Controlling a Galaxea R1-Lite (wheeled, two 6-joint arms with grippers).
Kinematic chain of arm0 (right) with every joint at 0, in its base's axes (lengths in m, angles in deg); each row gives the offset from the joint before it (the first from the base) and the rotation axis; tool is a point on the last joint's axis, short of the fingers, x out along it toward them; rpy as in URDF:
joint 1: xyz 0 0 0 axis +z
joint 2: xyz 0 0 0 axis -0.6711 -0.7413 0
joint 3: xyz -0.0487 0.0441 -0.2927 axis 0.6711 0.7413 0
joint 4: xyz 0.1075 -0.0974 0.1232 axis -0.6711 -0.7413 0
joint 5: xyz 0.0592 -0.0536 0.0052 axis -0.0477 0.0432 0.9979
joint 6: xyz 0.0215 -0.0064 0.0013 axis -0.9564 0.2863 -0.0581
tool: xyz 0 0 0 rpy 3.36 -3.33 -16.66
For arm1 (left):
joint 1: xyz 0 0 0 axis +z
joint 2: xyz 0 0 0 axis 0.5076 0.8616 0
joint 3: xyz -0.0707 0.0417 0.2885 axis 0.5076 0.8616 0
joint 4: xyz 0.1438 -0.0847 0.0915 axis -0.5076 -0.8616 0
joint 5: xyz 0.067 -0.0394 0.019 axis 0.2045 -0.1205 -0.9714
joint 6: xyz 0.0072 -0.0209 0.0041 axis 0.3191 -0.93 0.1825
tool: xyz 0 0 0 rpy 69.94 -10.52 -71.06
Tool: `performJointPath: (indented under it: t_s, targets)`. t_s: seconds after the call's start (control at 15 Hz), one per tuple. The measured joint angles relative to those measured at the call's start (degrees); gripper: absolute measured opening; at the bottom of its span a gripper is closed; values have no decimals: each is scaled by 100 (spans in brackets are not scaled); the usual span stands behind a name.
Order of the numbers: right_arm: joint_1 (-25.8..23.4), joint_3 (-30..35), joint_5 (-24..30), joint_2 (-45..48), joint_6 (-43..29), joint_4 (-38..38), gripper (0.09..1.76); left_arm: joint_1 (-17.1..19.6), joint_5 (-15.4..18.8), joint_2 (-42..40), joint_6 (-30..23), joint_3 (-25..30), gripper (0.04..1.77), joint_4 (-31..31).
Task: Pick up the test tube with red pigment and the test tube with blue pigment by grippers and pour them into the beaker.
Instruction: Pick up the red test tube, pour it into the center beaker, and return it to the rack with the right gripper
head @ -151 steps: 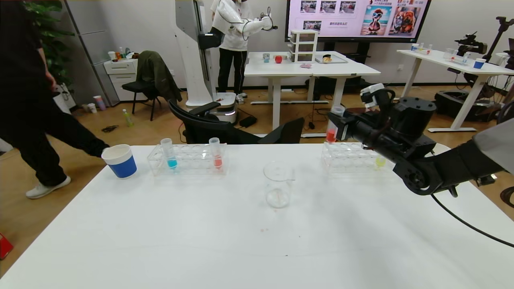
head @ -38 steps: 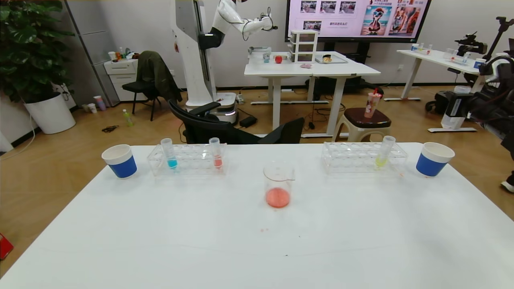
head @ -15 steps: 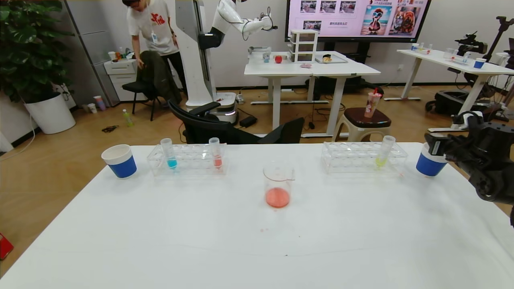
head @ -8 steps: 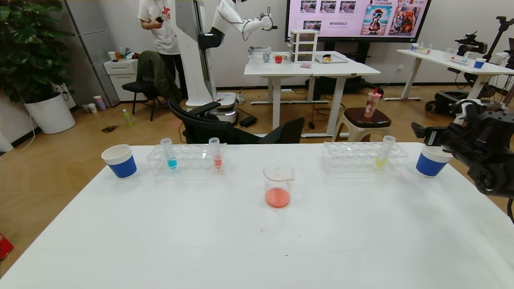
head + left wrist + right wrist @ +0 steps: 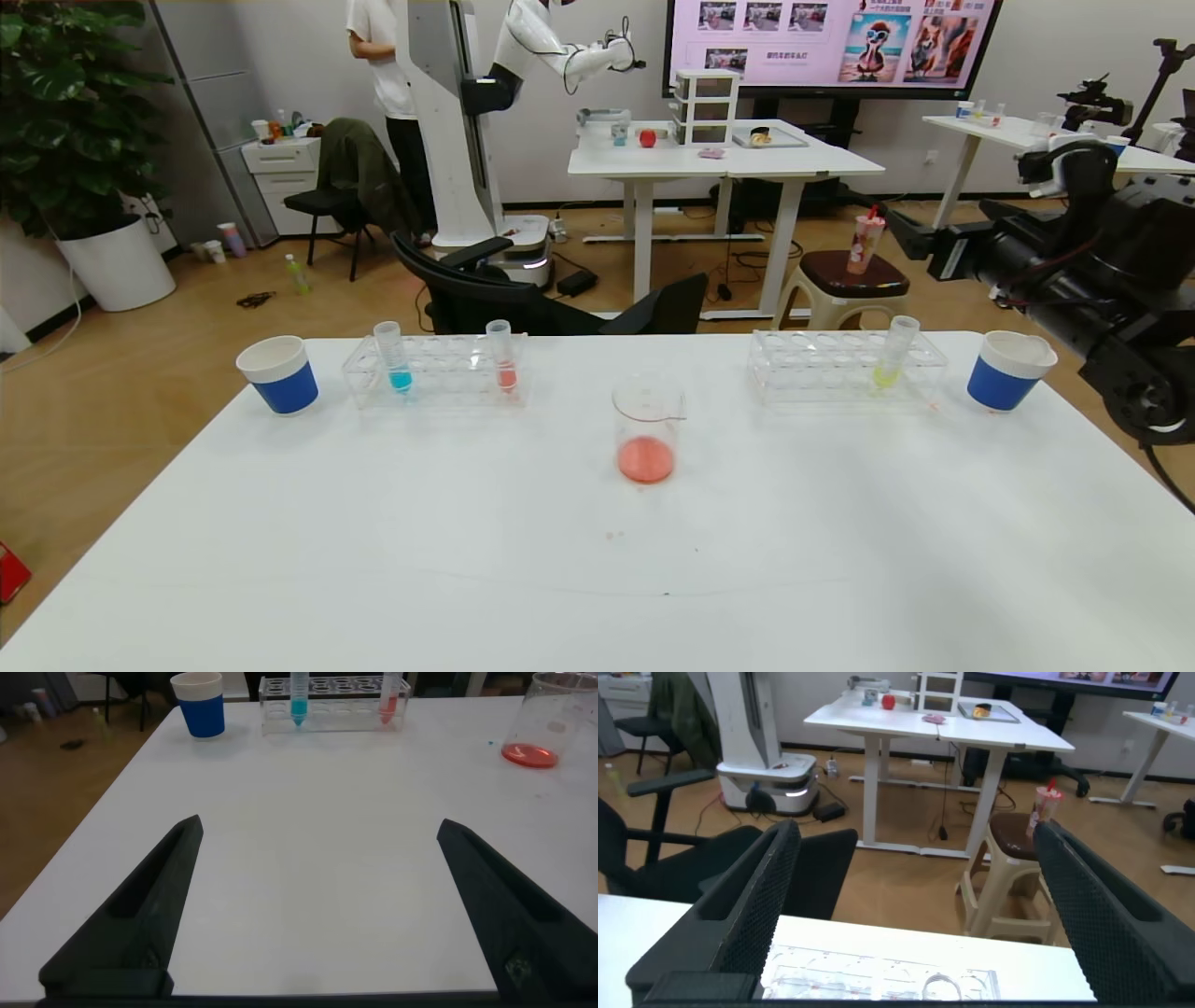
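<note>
The beaker (image 5: 644, 427) stands mid-table with red liquid in its bottom; it also shows in the left wrist view (image 5: 547, 719). The test tube with blue pigment (image 5: 398, 358) stands upright in the left rack (image 5: 434, 385), also in the left wrist view (image 5: 299, 694). The vivid red test tube is not in view. My right gripper (image 5: 910, 238) is open and empty, raised on the near side of the right rack (image 5: 845, 369). My left gripper (image 5: 318, 826) is open and empty, low over bare table on the near left, out of the head view.
A paler salmon-red tube (image 5: 504, 360) stands in the left rack. A yellow-green tube (image 5: 892, 355) stands in the right rack. Blue-and-white paper cups stand at far left (image 5: 278, 375) and far right (image 5: 1008, 371). A stool (image 5: 1018, 854) stands behind the table.
Ten seconds ago my right gripper held a red tube and the beaker was empty. Now the beaker holds red liquid and the gripper is empty. In the last second it rose from beside the right cup.
</note>
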Motion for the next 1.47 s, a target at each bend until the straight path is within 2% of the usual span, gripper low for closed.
performJointPath:
  t_s: [0.27,0.47,0.6,1.07,1.47]
  targets:
    - [112,669,-9,1168,13,21,174,0,0,0,-2,0,175,0]
    - [77,1163,-28,2370,55,-52,174,0,0,0,-2,0,175,0]
    - [61,1485,-30,3321,127,-357,174,0,0,0,-2,0,175,0]
    - [63,2455,72,6888,525,-2381,174,0,0,0,2,0,175,0]
    - [40,3082,127,9292,816,-4365,174,0,0,0,0,0,175,0]
